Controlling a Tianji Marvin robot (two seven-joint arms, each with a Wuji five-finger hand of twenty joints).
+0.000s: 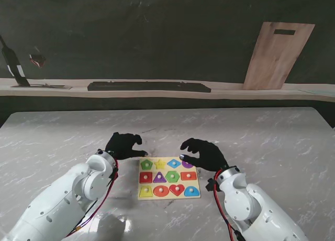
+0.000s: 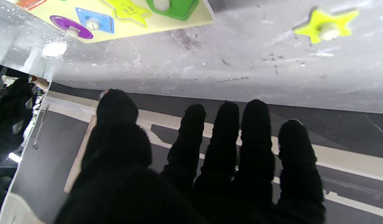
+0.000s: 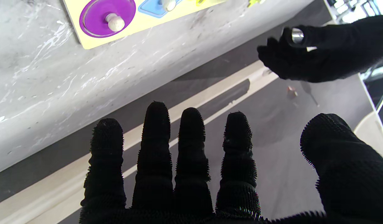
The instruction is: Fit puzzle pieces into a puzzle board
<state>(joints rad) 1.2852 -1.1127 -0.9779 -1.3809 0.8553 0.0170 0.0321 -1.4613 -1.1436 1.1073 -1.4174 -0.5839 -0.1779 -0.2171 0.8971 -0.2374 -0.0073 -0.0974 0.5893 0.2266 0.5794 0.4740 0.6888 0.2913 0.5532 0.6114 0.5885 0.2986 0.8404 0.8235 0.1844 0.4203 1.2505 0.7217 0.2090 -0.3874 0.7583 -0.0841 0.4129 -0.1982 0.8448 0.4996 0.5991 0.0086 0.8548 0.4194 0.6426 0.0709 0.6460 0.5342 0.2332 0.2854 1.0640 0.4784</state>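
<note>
The yellow puzzle board (image 1: 167, 197) lies on the marble table between my two hands, with coloured knobbed pieces seated in it. A green pentagon (image 2: 169, 6), blue diamond (image 2: 93, 21) and purple circle (image 3: 107, 17) fill its far row. The star recess (image 2: 126, 9) between pentagon and diamond holds no piece. A loose yellow star piece (image 2: 326, 26) rests on the table off the board's left side, hidden beneath my left hand in the stand view. My left hand (image 1: 124, 145) hovers open at the board's far left corner. My right hand (image 1: 204, 153) hovers open over the far right corner.
A ledge runs along the back wall behind the table. On it stand a wooden cutting board (image 1: 277, 55) leaning at the right, a long dark bar (image 1: 149, 86) in the middle, and a bottle (image 1: 14, 68) at the left.
</note>
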